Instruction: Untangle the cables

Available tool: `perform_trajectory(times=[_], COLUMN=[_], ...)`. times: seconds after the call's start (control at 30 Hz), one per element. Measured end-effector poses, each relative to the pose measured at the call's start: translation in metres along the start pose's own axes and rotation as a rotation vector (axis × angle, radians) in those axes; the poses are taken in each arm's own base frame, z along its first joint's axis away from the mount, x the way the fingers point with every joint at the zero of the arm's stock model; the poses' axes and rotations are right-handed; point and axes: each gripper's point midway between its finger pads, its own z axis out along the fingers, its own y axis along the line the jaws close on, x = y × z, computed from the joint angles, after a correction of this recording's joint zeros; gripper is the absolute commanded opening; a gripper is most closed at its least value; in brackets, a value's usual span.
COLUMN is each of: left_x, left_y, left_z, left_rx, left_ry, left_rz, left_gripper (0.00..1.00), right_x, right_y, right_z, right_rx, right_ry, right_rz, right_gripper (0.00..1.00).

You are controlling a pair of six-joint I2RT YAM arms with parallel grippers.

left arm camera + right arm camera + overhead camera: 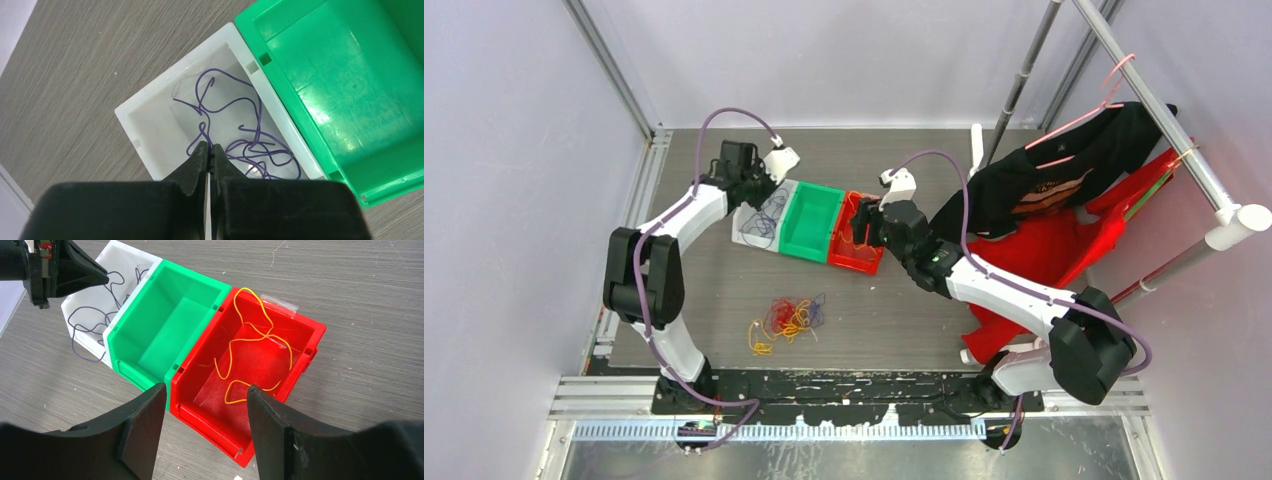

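Note:
A loose tangle of red, orange-yellow and purple cables (789, 318) lies on the table near the front. Purple cables (250, 145) lie in a white bin (165, 85). My left gripper (209, 146) hangs over that bin (742, 232), shut on a purple strand that runs up into its tips. It also shows in the top view (757, 192). An orange-yellow cable (250, 339) lies in a red bin (312, 347). My right gripper (206, 388) is open and empty above the red bin's near edge (856, 262).
An empty green bin (812, 222) sits between the white and red bins. A black garment (1044, 180) and a red garment (1044, 250) hang from a rack (1164, 110) at the right. Walls close the left and back.

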Motion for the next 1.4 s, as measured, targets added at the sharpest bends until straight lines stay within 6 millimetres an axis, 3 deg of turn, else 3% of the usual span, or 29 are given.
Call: perform_trajectory(times=[0.23,0.33,0.4,0.53,0.6,0.77,0.93,1.2,1.3,1.4], left_x=[-0.003,-0.006,-0.014,-0.033,-0.039,-0.036,-0.001,0.048,0.048,0.039], left_y=[-0.006,-0.009,-0.008,0.001,0.007,0.010,-0.010,-0.039,-0.039,-0.032], left_z=[0.000,-0.004,-0.011,-0.029,-0.040,-0.062,-0.073,-0.079,-0.076,-0.069], left_rx=[0.031,0.060,0.084,0.114,0.128,0.174,0.265,0.339,0.328,0.292], left_ry=[-0.018,-0.009,-0.006,-0.025,-0.027,0.011,0.119,0.205,0.196,0.163], left_rz=[-0.005,-0.006,-0.002,0.012,0.009,0.037,0.069,0.039,0.031,0.039], left_gripper=[0.02,0.46,0.63,0.88,0.94,0.89,0.65,0.41,0.35,0.21], right_x=[0.002,0.002,0.002,0.002,0.002,0.003,0.004,0.017,0.018,0.022], right_y=[0.005,0.006,0.006,0.006,0.007,0.007,0.007,0.002,0.002,0.003], right_z=[0.000,-0.001,-0.001,-0.001,-0.001,-0.001,-0.001,-0.001,-0.001,0.001], right_rx=[-0.027,-0.031,-0.032,-0.033,-0.033,-0.036,-0.036,-0.030,-0.031,-0.030], right_ry=[0.010,0.012,0.012,0.013,0.013,0.014,0.015,0.040,0.042,0.053], right_rz=[0.008,0.012,0.015,0.018,0.018,0.018,0.017,0.019,0.027,0.037], right_gripper=[0.65,0.65,0.65,0.65,0.65,0.65,0.65,0.64,0.63,0.62])
